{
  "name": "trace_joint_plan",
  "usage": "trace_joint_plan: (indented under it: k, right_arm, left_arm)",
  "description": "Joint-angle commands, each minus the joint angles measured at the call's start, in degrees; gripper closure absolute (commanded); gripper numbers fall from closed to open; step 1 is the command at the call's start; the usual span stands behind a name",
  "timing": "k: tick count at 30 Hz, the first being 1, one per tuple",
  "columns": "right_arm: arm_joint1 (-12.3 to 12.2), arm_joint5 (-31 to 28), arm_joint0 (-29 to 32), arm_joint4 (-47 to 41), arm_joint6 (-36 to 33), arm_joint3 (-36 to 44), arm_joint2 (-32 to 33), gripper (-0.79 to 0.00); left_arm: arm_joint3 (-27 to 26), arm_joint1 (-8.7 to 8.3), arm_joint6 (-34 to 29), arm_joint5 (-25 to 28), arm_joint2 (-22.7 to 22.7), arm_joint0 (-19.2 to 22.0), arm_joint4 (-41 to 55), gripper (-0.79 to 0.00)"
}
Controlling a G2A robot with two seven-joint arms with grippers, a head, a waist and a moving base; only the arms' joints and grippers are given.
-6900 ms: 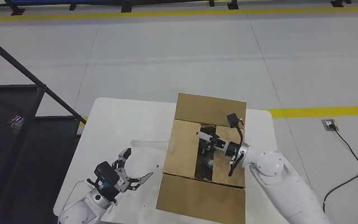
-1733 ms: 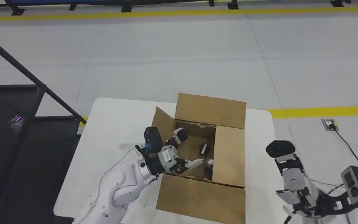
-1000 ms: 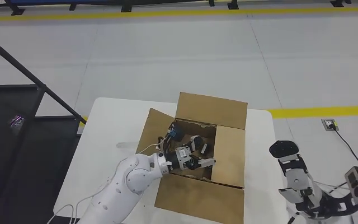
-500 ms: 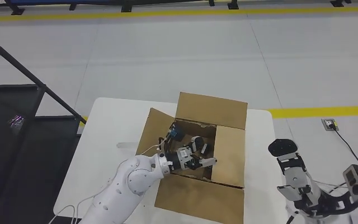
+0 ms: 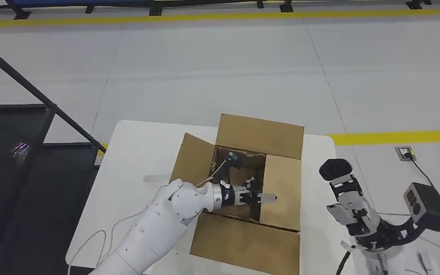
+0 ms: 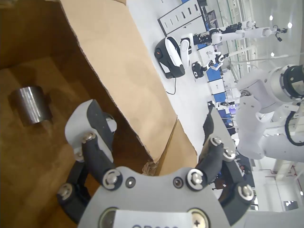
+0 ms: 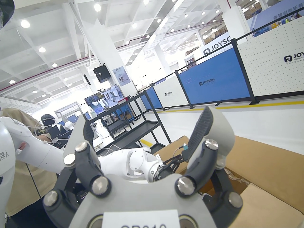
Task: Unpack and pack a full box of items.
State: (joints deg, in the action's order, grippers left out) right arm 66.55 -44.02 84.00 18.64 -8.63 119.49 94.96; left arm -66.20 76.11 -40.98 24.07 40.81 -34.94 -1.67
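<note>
The box is matt brown cardboard, its cut edges rough and fibrous. Inside the box lies a cylinder of smooth, shiny metal. The left gripper has glossy white plastic shells, black rubbery pads and a grey metal plate. The table under the box is smooth white.

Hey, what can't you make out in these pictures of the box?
Box floor, top view: the folded-in flap and the left gripper cover much of it.
Pale shape, left wrist view: mostly behind a finger; what it is, unclear.
Box inside, right wrist view: hidden by its wall and the right gripper.
</note>
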Motion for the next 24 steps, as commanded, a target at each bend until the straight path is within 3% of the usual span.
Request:
trace_joint_plan:
  k: [1,7,17,24]
  right_arm:
    - [0.0,0.2,0.0,-0.2,0.1,-0.1,0.2,-0.785]
    - [-0.1,0.6,-0.1,-0.5,0.3,-0.4,0.6,-0.785]
    - [-0.1,1.5,-1.0,-0.6,0.2,-1.3,0.1,-0.785]
    - [-0.2,1.6,-1.2,-0.9,0.4,-1.9,0.2,-0.785]
  left_arm:
    - [2.3,0.75,-1.3,1.3,-0.5,1.0,3.2,-0.785]
    - [7.3,2.62,-2.9,4.9,-1.8,3.2,7.8,-0.785]
    - [14.0,5.95,-3.2,6.4,-4.9,6.1,9.9,-0.785]
    - [16.3,7.58,-3.6,8.7,-5.2,7.4,11.5,-0.785]
